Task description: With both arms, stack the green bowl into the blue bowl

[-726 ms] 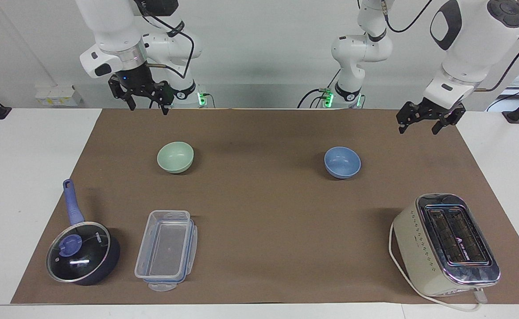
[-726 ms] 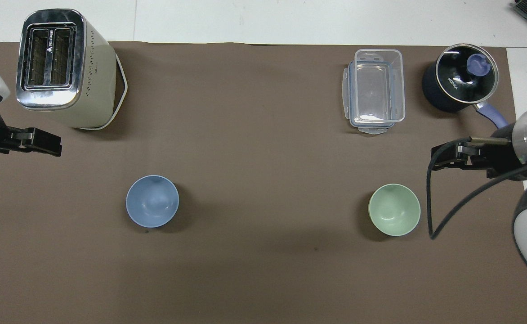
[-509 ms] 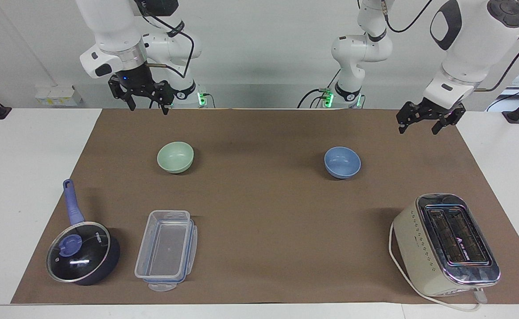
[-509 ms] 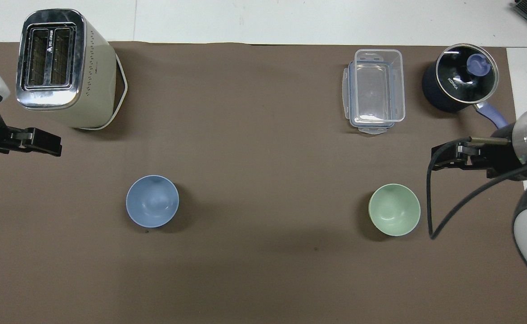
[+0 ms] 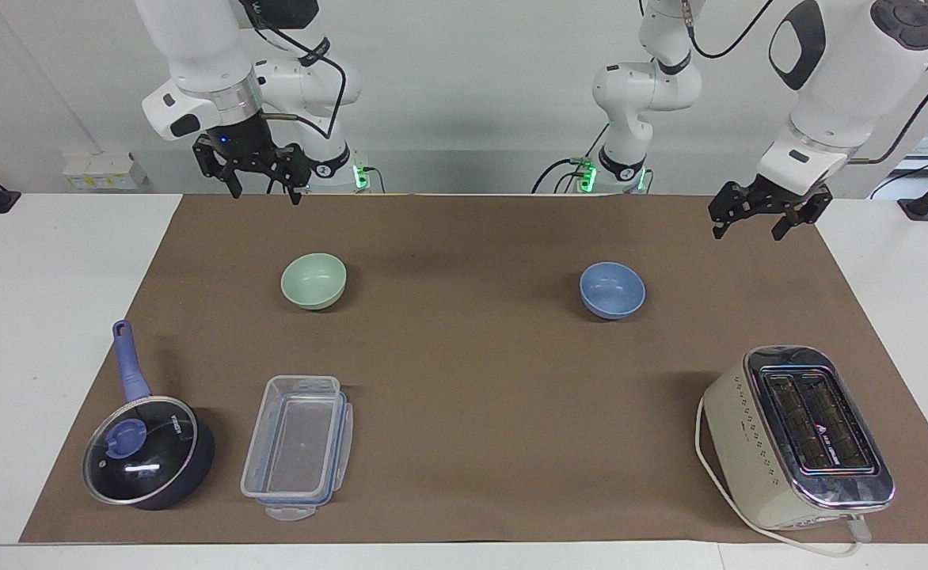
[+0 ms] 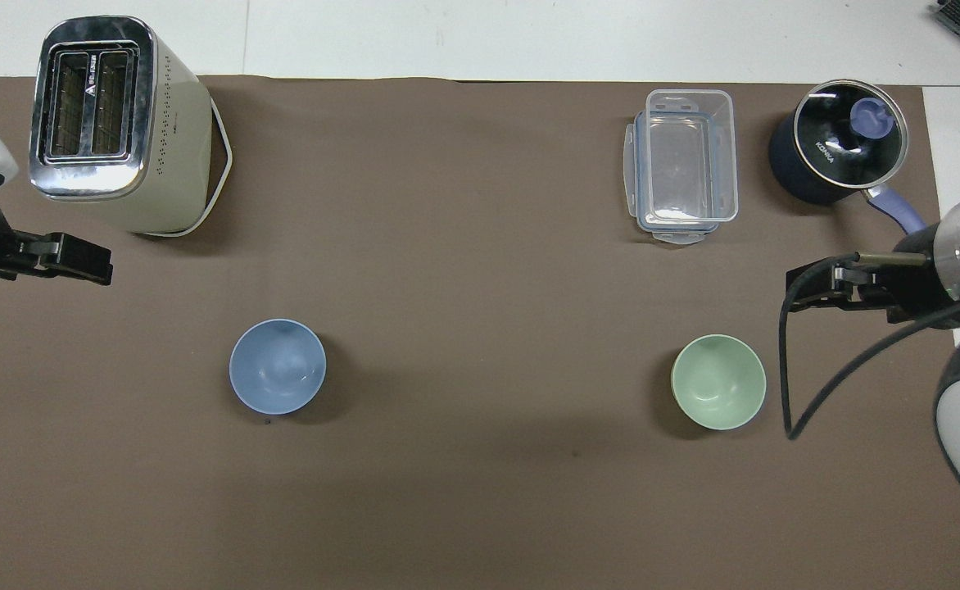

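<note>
The pale green bowl [image 5: 313,280] [image 6: 718,381] stands upright on the brown mat toward the right arm's end of the table. The light blue bowl [image 5: 612,290] [image 6: 278,366] stands upright toward the left arm's end, about as near to the robots. My right gripper [image 5: 266,194] [image 6: 795,291] hangs open and empty, high over the mat, well clear of the green bowl. My left gripper [image 5: 747,232] [image 6: 105,266] hangs open and empty above the mat near its end, apart from the blue bowl.
A cream toaster [image 5: 796,435] [image 6: 111,123] with a white cord stands farther from the robots than the blue bowl. A clear plastic container [image 5: 298,447] [image 6: 685,164] and a dark lidded saucepan [image 5: 143,451] [image 6: 836,147] stand farther out than the green bowl.
Both grippers have stayed in place. The bowls have not moved.
</note>
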Motion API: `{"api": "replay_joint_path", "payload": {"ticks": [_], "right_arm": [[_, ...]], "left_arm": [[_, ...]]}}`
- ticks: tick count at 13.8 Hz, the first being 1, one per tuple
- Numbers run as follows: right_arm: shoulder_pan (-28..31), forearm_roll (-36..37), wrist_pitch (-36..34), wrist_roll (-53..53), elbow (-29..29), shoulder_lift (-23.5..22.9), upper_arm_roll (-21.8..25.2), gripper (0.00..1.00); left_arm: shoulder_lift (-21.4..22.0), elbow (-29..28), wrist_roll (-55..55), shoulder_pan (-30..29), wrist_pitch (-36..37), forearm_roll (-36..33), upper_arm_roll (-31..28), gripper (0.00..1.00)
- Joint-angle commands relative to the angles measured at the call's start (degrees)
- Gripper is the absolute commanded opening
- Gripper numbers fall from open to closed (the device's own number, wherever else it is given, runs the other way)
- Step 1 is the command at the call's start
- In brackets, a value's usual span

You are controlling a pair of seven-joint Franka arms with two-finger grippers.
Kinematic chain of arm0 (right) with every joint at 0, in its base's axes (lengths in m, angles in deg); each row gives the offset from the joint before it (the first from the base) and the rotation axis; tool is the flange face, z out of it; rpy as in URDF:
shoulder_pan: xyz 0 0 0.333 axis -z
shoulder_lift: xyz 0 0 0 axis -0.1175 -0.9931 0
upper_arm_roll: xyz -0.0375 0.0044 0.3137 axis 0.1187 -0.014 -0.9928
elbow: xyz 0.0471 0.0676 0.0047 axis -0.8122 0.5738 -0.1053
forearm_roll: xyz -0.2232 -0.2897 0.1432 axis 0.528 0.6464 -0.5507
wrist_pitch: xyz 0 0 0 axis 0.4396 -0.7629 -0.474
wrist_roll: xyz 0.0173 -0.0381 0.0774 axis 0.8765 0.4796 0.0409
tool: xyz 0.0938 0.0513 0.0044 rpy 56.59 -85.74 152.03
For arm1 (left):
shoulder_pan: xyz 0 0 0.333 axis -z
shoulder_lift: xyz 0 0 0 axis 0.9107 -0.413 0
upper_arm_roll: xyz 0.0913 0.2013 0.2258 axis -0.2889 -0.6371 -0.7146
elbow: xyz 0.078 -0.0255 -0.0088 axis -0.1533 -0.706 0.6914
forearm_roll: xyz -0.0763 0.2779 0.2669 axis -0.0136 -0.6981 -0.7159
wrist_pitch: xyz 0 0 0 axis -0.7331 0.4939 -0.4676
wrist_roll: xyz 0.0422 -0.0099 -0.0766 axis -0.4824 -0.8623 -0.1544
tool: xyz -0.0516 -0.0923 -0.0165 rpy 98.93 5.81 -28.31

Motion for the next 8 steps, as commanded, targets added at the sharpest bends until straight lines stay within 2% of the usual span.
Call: {"api": "replay_joint_path", "payload": {"ticks": [1,5,8], "right_arm": [[0.9,-0.5,1.4,-1.9,1.2,0.8,-0.3,1.00],[0.9,-0.5,1.4,-1.9,1.2,0.8,-0.3,1.00],[0.9,-0.5,1.4,-1.9,1.3,0.8,-0.3,1.00]], "left_arm": [[1.9,-3.9,0.9,-0.3,-2.3,-0.5,0.3,1.00],[2.7,-10.2,2.7,-0.6,-8.1,-0.4,0.4,1.00],[3.5,-13.6,2.6,-0.4,-9.9,1.0,0.3,1.00]]}}
